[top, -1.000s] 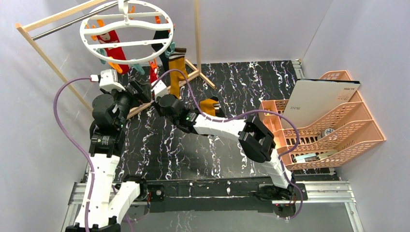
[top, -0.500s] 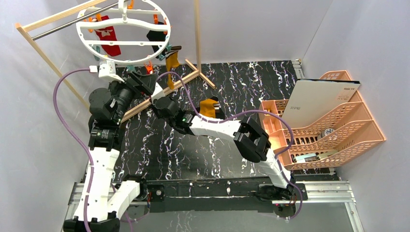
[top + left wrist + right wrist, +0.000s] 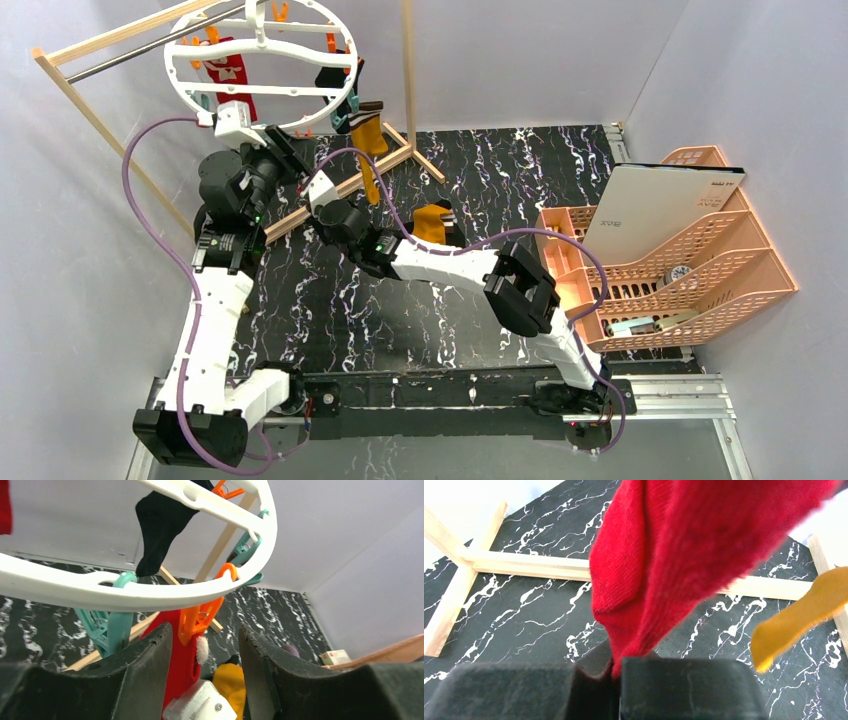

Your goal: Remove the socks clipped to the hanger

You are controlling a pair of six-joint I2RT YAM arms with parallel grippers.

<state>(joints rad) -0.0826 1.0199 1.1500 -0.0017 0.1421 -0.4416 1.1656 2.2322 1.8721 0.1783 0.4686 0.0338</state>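
Note:
The white round hanger [image 3: 262, 88] hangs from the rack at the back left, fringed with orange and teal clips. A red sock [image 3: 232, 78], a black sock [image 3: 335, 75] and a mustard sock [image 3: 368, 140] hang from it. In the left wrist view my left gripper [image 3: 205, 642] stands open just under the ring [image 3: 125, 587]. An orange clip [image 3: 200, 620] and a second red sock [image 3: 182, 655] lie between its fingers [image 3: 140, 675]. My right gripper [image 3: 619, 666] is shut on that red sock's [image 3: 664, 555] lower end, pulling it taut.
The wooden rack's post [image 3: 100, 115] and floor bar [image 3: 345, 185] stand around both grippers. One mustard sock [image 3: 430, 222] lies on the black marbled table. Peach file trays [image 3: 690, 270] holding a white board [image 3: 660, 205] stand at the right.
My left gripper has risen to the ring's near edge and its jaws have narrowed around the orange clip. The hanger swung slightly. The right gripper kept its hold on the red sock.

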